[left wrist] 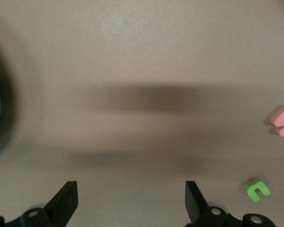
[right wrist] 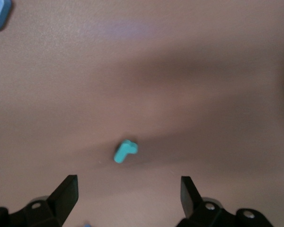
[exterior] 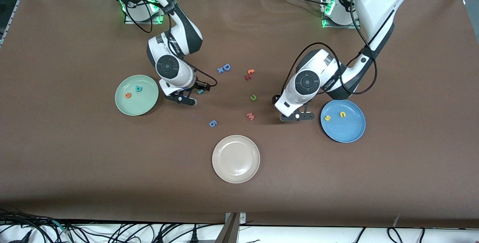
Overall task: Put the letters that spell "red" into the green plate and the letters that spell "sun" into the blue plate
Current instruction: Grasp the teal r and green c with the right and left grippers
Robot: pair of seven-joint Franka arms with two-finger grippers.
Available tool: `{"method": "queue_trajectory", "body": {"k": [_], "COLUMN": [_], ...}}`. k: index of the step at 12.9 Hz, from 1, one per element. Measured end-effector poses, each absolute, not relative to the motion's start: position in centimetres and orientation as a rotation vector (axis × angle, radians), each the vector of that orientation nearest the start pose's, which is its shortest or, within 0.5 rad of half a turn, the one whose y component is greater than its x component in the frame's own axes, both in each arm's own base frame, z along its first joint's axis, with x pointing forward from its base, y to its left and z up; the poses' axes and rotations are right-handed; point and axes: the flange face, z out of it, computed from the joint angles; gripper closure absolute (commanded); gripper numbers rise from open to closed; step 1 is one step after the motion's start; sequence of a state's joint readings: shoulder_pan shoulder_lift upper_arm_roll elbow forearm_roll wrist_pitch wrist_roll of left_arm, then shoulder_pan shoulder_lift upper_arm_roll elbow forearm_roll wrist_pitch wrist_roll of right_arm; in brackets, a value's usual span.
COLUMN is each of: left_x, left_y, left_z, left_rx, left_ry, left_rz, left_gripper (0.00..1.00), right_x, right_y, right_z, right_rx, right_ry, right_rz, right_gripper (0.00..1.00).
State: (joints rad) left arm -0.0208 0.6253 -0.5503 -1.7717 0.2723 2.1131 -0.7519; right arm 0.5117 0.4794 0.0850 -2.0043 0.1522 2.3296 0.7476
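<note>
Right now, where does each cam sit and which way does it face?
Front: high across the table, facing the bases; both arms, left hand, right hand, three plates.
Left wrist: on the left arm, looking down at bare table; open fingers, green "n", pink "w".
Right wrist: looking down; open fingers, teal "r".
Shared: front also shows "n", "w", "r".

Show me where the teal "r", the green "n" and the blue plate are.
teal "r" [right wrist: 125,151]: right wrist view, middle of its stem.
green "n" [left wrist: 257,189]: left wrist view, its arch.
blue plate [exterior: 346,128]: front view, bare floor.
</note>
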Motion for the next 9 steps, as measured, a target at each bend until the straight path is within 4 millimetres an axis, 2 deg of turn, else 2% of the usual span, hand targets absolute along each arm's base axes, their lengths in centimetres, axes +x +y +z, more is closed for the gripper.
{"method": "queue_trajectory", "body": {"k": [1, 3, 9], "left_x": [55.7, 55.6, 55.7], "left_y": [-31.2, -31.2, -31.5], "left_z": [23.6, 23.6, 23.4], "left_rx": [-3.094, -3.095, -3.106], "left_ry": [-0.116, -0.115, -0.131], "left_rz": [0.311, 0.311, 0.299], "left_gripper": [0.0, 0.0, 0.0], "right_x": [48.1, 47.7, 48.6], "right_y": [34.0, 34.7, 33.5], "right_z": [19.3, 18.2, 17.9], "right_rx": [-3.079, -3.074, -3.083], "right_ry": [0.422, 0.426, 0.442], "right_rz": [0.309, 0.285, 0.244], "right_gripper": [0.05, 0.12, 0.16]}}
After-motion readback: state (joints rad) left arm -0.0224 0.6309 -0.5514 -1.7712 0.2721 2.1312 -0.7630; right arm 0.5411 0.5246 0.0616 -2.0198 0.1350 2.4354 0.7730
